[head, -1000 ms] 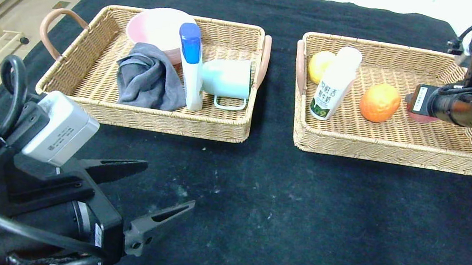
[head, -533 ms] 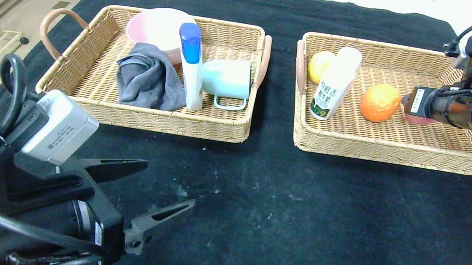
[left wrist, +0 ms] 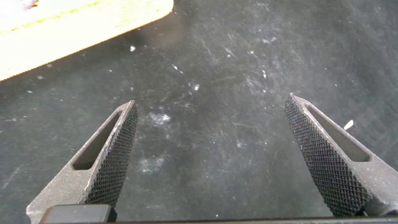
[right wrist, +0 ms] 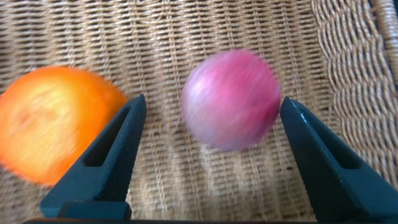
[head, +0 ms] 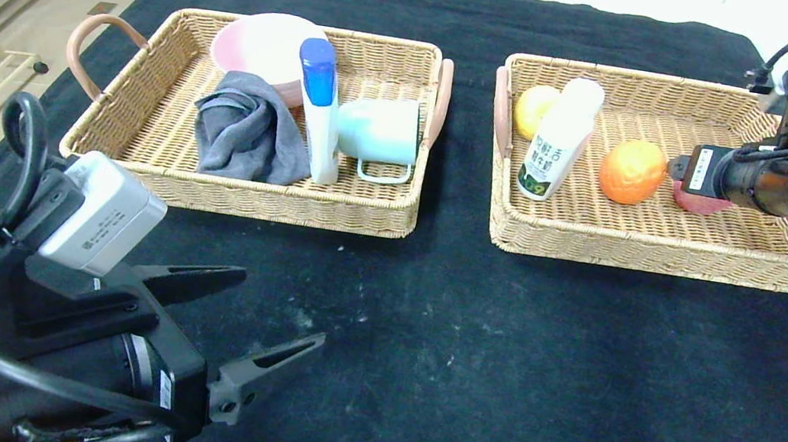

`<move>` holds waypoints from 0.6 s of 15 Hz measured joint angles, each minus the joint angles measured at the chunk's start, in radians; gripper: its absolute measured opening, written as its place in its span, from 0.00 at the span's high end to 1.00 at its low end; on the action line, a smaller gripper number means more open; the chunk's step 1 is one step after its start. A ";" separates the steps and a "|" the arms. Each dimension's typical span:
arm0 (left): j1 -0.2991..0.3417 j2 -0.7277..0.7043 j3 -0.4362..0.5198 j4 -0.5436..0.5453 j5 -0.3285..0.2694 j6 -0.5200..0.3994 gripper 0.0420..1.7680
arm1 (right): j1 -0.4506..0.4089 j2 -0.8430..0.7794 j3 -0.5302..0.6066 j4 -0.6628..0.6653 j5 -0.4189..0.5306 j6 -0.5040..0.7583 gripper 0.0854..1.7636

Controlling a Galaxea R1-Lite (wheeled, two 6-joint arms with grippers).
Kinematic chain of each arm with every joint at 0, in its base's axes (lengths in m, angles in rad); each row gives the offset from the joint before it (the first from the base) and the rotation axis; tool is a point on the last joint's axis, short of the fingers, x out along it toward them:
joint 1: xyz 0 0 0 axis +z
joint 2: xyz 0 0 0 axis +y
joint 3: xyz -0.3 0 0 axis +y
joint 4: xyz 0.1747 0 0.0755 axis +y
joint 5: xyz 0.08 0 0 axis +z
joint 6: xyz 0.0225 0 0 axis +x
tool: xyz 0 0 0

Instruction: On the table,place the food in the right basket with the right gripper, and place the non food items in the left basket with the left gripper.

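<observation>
Now spread wide, right pincer straddling round peach, fingers clear of it; no long axis. Left pincer splayed, empty, above tabletop.

The surface is covered in black cloth with pale dusty specks. The left basket and the right basket are tan woven wicker with pinkish-brown loop handles. The left basket contains a pink bowl, a grey cloth, a white bottle with a blue cap and a pale mint-green mug. The right basket contains a yellow fruit, a white bottle with a green-printed label, an orange and a pink-red peach. The left end effector is black with a white box on its wrist; its inner finger faces carry a fine cross-hatched texture. The right end effector is black.
</observation>
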 joint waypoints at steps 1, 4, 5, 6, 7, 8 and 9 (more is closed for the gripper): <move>0.001 0.000 -0.001 0.000 0.004 0.000 0.03 | 0.008 -0.030 0.026 0.000 0.000 -0.002 0.10; 0.002 -0.005 -0.007 -0.001 0.045 0.009 0.03 | 0.030 -0.159 0.133 0.006 0.000 -0.024 0.08; 0.009 -0.008 -0.010 -0.008 0.067 0.018 0.03 | 0.038 -0.205 0.180 0.007 0.002 -0.034 0.07; 0.022 -0.013 -0.017 -0.005 0.094 0.021 0.03 | 0.047 -0.264 0.241 0.007 0.006 -0.043 0.07; 0.034 -0.021 -0.030 0.000 0.117 0.022 0.03 | 0.056 -0.317 0.299 0.007 0.015 -0.050 0.06; 0.052 -0.033 -0.044 0.005 0.139 0.024 0.03 | 0.067 -0.376 0.357 0.007 0.030 -0.063 0.06; 0.078 -0.049 -0.054 0.022 0.150 0.025 0.03 | 0.077 -0.440 0.414 0.008 0.052 -0.080 0.06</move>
